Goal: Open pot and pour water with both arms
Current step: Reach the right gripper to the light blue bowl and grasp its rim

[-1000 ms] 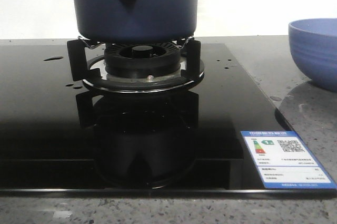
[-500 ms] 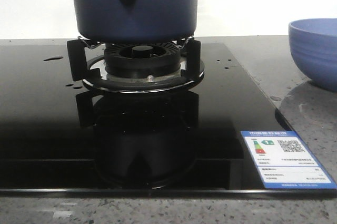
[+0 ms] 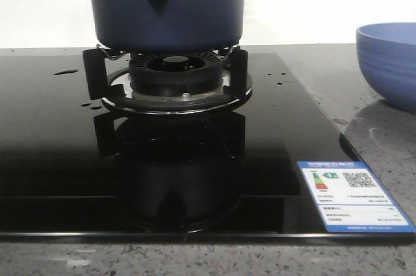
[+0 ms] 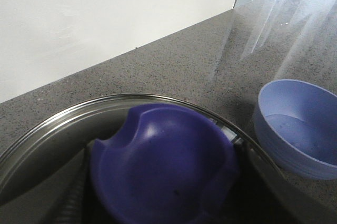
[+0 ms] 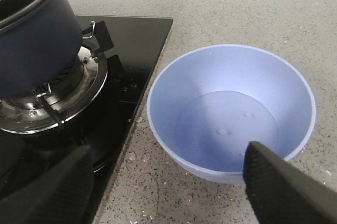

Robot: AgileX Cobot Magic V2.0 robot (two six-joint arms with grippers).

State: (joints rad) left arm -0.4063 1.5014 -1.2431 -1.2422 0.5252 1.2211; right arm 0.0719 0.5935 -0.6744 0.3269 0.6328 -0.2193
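The dark navy-blue pot (image 3: pixel 166 6) stands on the gas burner (image 3: pixel 168 81), its side knob with a hole facing the front camera; it also shows in the right wrist view (image 5: pixel 34 39). My left gripper (image 4: pixel 166 182) is shut on the blue knob (image 4: pixel 163 166) of a glass lid (image 4: pixel 63 121), a dark finger on each side. Whether the lid rests on the pot cannot be told. My right gripper (image 5: pixel 168 182) is open and empty over the counter beside the light-blue bowl (image 5: pixel 231 110). Small water drops (image 3: pixel 65 72) lie on the black hob. Neither gripper shows in the front view.
The black glass hob (image 3: pixel 52 159) carries a white and blue energy label (image 3: pixel 351 195) at its front right corner. The light-blue bowl (image 3: pixel 390 62) stands on the grey speckled counter (image 3: pixel 383 139) right of the hob. A white wall runs behind.
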